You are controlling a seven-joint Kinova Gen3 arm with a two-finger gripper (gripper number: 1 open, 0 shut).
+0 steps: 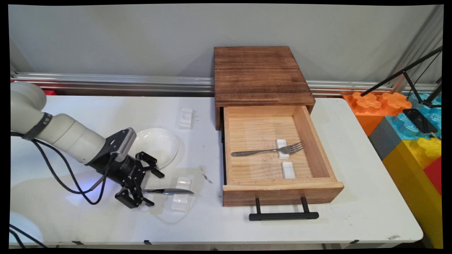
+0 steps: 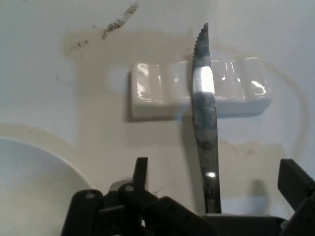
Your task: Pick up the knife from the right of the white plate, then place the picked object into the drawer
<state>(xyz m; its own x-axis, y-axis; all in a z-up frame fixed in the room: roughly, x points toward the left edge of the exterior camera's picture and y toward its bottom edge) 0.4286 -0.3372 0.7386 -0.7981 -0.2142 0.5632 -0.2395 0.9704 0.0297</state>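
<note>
The knife (image 1: 169,191) lies level across a white ceramic rest (image 1: 181,199) on the near left part of the table (image 1: 360,197), its serrated blade (image 2: 202,73) crossing the rest's ridged top. The handle end points toward the pincer (image 1: 148,188), which stands open, one finger on each side of the handle; contact with the handle cannot be determined. Just behind the pincer sits a white plate (image 1: 159,146), and beyond it a second white rest (image 1: 186,118). To the right, a wooden drawer box (image 1: 261,76) stands with its drawer (image 1: 280,192) pulled out. Inside, a fork (image 1: 268,151) lies across a small white rest (image 1: 282,148), with another white rest (image 1: 288,170) just beside it, nearer the drawer's black handle (image 1: 283,216).
</note>
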